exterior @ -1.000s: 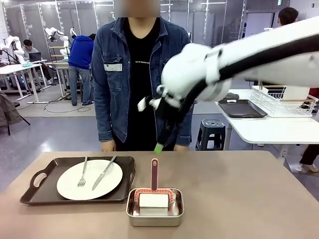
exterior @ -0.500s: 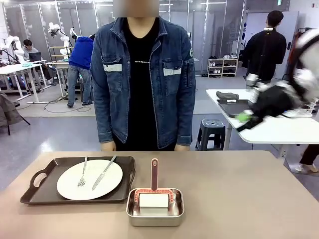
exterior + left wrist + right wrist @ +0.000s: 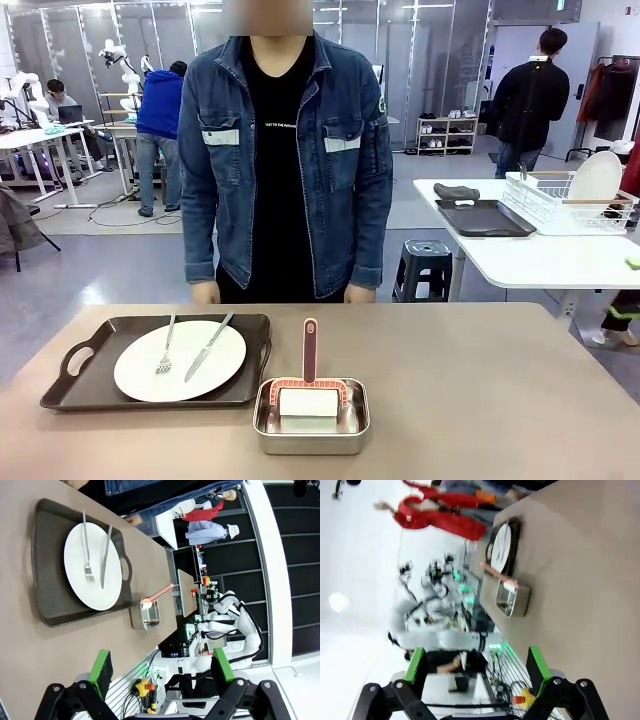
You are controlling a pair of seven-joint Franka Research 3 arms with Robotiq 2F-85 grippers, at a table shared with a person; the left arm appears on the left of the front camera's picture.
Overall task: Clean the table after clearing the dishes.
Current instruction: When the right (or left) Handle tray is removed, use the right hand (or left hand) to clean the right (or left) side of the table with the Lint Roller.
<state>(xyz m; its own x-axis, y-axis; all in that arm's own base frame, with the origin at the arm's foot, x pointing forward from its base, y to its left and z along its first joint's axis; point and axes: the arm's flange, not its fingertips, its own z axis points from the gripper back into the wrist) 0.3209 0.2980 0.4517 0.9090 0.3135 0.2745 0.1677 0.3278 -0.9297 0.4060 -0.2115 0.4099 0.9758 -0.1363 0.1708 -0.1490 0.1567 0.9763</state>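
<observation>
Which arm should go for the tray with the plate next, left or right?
Left, likely. The tray sits on the robot's left side of the table, and the open left gripper sees it close by. From the right gripper it lies farther off, beyond the steel pan.

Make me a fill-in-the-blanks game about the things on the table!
1. The white plate sits on a dark brown ____.
2. A fork and a ____ lie on the plate.
3. The left gripper and the right gripper both have their jaws ____.

Missing words: tray; knife; open.
</observation>
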